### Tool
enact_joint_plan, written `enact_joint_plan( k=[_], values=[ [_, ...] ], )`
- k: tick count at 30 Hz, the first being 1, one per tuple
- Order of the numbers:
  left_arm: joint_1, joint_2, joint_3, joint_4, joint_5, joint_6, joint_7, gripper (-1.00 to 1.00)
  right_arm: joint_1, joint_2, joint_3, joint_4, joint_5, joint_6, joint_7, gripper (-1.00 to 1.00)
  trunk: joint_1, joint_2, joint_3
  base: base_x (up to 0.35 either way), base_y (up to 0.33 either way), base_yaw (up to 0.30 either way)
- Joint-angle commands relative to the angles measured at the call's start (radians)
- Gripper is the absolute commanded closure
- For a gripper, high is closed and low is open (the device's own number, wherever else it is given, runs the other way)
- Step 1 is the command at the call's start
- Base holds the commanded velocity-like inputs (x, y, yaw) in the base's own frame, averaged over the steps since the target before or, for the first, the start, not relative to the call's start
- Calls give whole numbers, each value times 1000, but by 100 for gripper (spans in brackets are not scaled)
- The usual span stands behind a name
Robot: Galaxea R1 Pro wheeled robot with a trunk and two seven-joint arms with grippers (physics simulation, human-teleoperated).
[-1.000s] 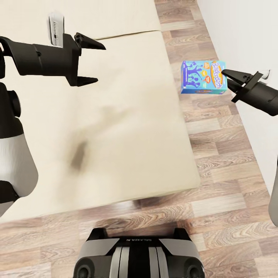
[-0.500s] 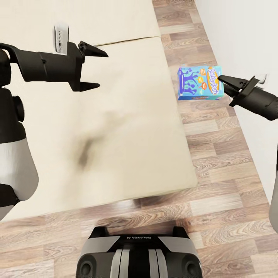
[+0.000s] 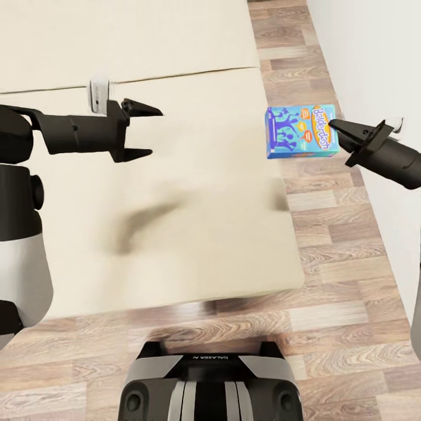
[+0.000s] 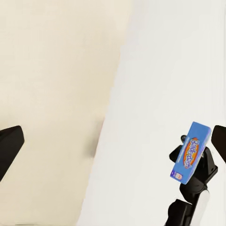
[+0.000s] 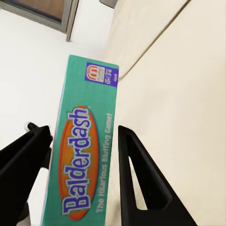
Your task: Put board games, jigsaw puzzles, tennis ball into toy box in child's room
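Note:
My right gripper (image 3: 339, 132) is shut on the edge of a blue "Balderdash" board game (image 3: 300, 131), holding it in the air over the wooden floor just past the bed's right edge. In the right wrist view the same game box (image 5: 82, 160) stands on edge between the two black fingers (image 5: 136, 174). The left wrist view shows the held box (image 4: 188, 150) from afar. My left gripper (image 3: 155, 131) hangs open and empty above the beige mattress of the bed (image 3: 204, 222). The table and toy box are out of view.
Wooden floor (image 3: 339, 280) runs between the bed's right edge and a white wall (image 3: 380, 58). My own base (image 3: 210, 386) stands at the bed's foot. A seam crosses the mattress (image 3: 187, 73) behind the left gripper.
The whole picture has shifted, so the camera moved. The left arm sits lower in the picture and stays open. The right gripper keeps its hold on the Balderdash box.

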Motion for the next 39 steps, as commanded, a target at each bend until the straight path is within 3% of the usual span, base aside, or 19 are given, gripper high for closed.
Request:
enact_joint_plan(
  k=[1, 13, 23, 26, 30, 31, 32, 34, 39],
  values=[
    [4, 5, 0, 0, 8, 4, 1, -100, 2, 0, 0, -1, 6, 4, 10, 100, -4, 7, 4, 0, 0, 199],
    [108, 27, 13, 0, 8, 52, -53, -100, 31, -1, 32, -28, 1, 4, 8, 100, -50, 91, 57, 0, 0, 170],
    [188, 38, 31, 0, 8, 79, -156, -100, 47, -2, 41, -40, 1, 4, 7, 100, -88, 161, 103, 0, 0, 128],
    [220, 35, 31, 0, 8, 83, -215, -100, 53, -5, 42, -50, 1, 4, 7, 100, -100, 182, 117, 0, 0, 115],
    [262, 33, 29, -1, 8, 98, -348, -100, 59, -12, 43, -58, 1, 4, 7, 100, -115, 210, 136, 0, 0, 112],
    [262, 33, 29, -1, 8, 98, -348, -100, 60, -14, 43, -59, 1, 4, 7, 100, -119, 217, 140, 0, 0, 110],
    [283, 32, 28, -1, 8, 106, -411, -100, 61, -16, 43, -60, 1, 4, 7, 100, -123, 224, 145, 0, 0, 109],
    [305, 32, 27, -1, 8, 110, -463, -100, 63, -18, 43, -61, 1, 4, 7, 100, -130, 238, 154, 0, 0, 109],
    [351, 31, 27, -2, 8, 118, -538, -100, 65, -21, 44, -64, 1, 4, 7, 100, -150, 273, 177, 0, 0, 107]
  ],
)
